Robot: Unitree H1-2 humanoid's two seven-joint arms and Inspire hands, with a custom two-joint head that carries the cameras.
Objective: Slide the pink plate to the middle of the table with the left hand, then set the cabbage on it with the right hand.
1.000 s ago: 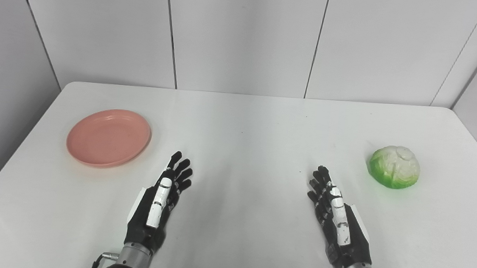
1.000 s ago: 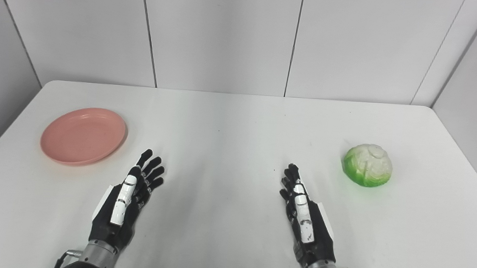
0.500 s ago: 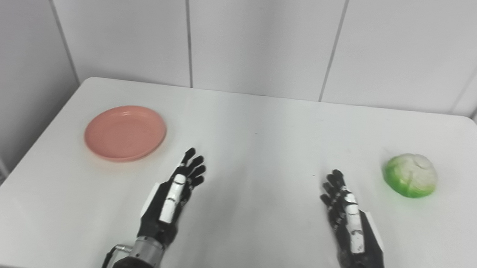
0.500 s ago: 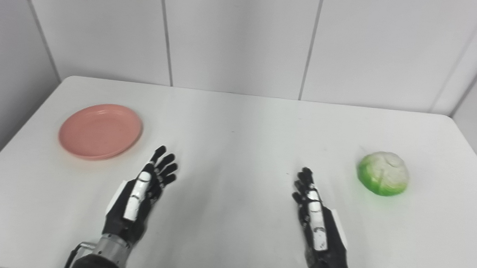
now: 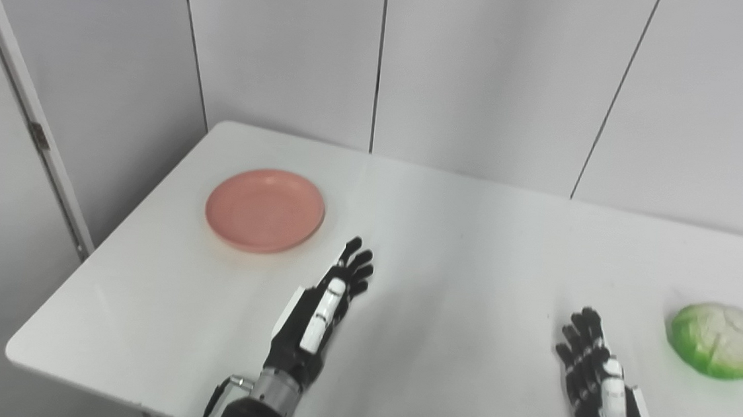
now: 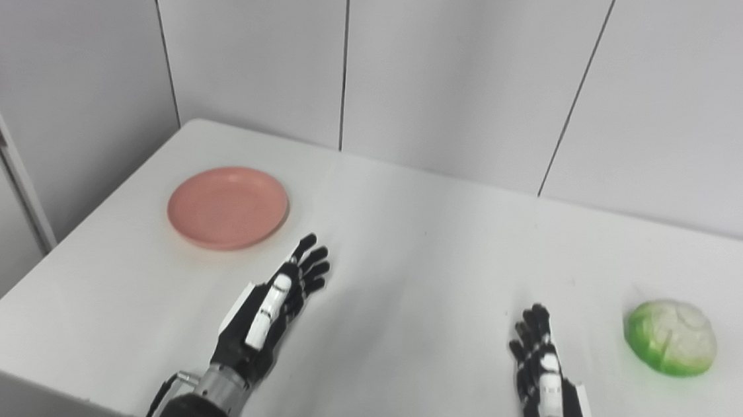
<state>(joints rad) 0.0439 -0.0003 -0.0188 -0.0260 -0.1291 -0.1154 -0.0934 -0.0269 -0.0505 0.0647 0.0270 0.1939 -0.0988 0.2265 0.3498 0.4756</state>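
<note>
Looking down at the white bench [image 5: 474, 256], we see our 2 hands held over it, palms turned inward and both empty. Our left hand [image 5: 323, 311] has its fingers [image 5: 357, 264] stretched out and spread, holding nothing; the fingertips point toward the far side and slightly right, near the pink plate [image 5: 265, 210] but apart from it. The plate lies flat at the left side of the bench, close to the left edge and bare on top. Our right hand [image 6: 547, 381] is also released, fingers extended and slightly apart, gripping nothing; its wrist runs off the bottom edge of both views. The cabbage [image 6: 670, 337], pale on top and bright green around its base, rests on the bench at the far right, beyond and to the right of our right hand and not touching it. Plate and cabbage sit well apart, with the 2 hands between them. Grey wall panels [image 5: 488, 78] stand behind the bench, and a pale door frame [image 5: 27, 122] runs down the left side.
</note>
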